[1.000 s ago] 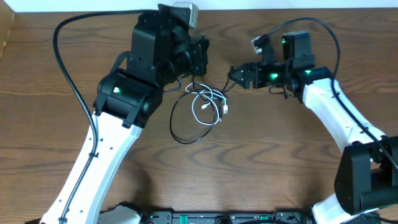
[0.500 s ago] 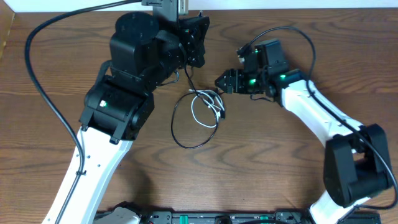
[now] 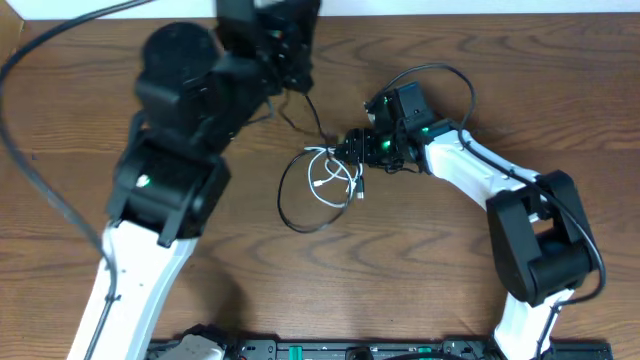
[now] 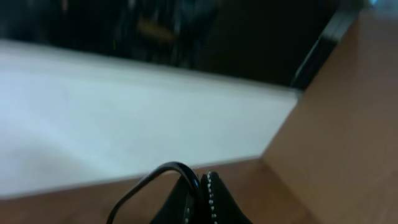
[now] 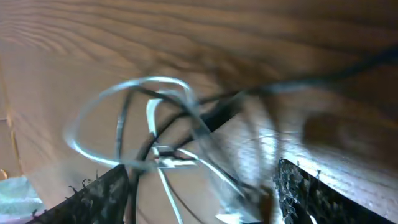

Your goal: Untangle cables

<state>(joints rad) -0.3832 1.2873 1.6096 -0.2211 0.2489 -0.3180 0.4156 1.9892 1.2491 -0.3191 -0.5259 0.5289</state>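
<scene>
The cables lie tangled at mid-table: a white cable [image 3: 331,176] looped over a thin black cable loop [image 3: 296,208]. A black cable strand [image 3: 308,115] rises from the tangle to my left gripper [image 3: 292,72], raised near the table's back edge. In the left wrist view the left gripper [image 4: 202,182] is shut on that black cable [image 4: 163,174]. My right gripper [image 3: 349,148] is at the tangle's right side. In the right wrist view it [image 5: 199,199] is open, with blurred white cable loops [image 5: 155,84] and a black cable [image 5: 219,112] between and ahead of its fingers [image 5: 99,196].
The thick black robot wire [image 3: 40,190] runs down the left side. The white wall edge [image 4: 124,112] and back table edge are close behind the left gripper. The right arm [image 3: 470,170] stretches across the right half of the brown wooden table [image 3: 400,280].
My left gripper has risen, drawing a black strand up from the tangle. My right gripper has moved left, up to the tangle.
</scene>
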